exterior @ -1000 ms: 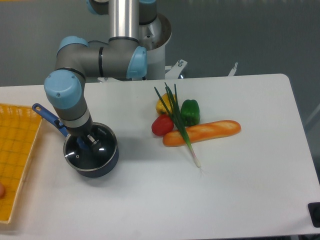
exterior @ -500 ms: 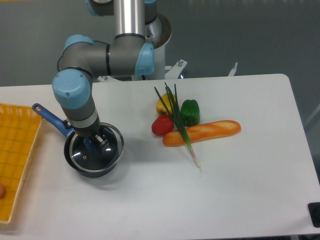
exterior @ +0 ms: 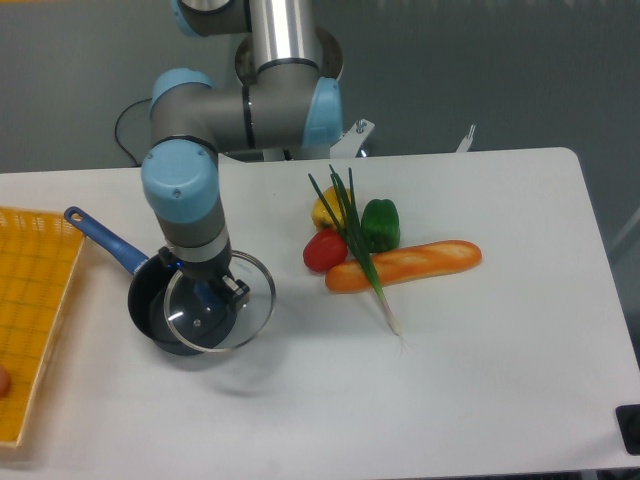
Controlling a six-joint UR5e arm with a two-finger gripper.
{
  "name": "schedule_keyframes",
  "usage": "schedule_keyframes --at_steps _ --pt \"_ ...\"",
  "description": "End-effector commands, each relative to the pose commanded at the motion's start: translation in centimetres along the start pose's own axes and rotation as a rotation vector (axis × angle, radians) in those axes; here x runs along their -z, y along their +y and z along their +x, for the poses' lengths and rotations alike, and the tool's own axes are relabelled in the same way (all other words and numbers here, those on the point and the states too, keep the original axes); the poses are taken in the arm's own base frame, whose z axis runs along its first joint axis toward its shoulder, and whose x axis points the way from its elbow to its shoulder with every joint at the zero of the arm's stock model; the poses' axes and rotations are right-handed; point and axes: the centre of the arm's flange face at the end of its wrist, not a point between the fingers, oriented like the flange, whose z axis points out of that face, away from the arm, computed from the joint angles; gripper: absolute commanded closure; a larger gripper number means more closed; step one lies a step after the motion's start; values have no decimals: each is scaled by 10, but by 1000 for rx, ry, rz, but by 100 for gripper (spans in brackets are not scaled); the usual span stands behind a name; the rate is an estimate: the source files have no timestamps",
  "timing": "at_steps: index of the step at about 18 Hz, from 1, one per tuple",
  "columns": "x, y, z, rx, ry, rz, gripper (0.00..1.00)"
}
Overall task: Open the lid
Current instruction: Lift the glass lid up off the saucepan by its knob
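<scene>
The lid (exterior: 222, 318), a clear glass disc with a thin metal rim and a blue centre knob, hangs lifted and shifted right, half over the dark blue saucepan (exterior: 150, 305). My gripper (exterior: 218, 294) points down from the arm and is shut on the lid's knob. The saucepan's left part is uncovered, and its blue handle (exterior: 103, 241) points up-left. What lies inside the pan cannot be made out.
A yellow mesh tray (exterior: 35, 300) lies at the left table edge. To the right of the pan sit a tomato (exterior: 323, 250), a yellow pepper (exterior: 326, 209), a green pepper (exterior: 380, 224), a spring onion (exterior: 358, 243) and a baguette (exterior: 405, 264).
The lid went from sitting on the saucepan to being lifted and carried right by my gripper. The arm swung right with it. The pan stayed put.
</scene>
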Motion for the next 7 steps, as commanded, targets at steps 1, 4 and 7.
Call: schedule_keyframes --at_steps 1,4,7 --pt "0 5 -6 -5 0 2 57" --pt "4 27 -33 -2 -6 3 57" --pt "5 40 -45 -3 -9 1 57"
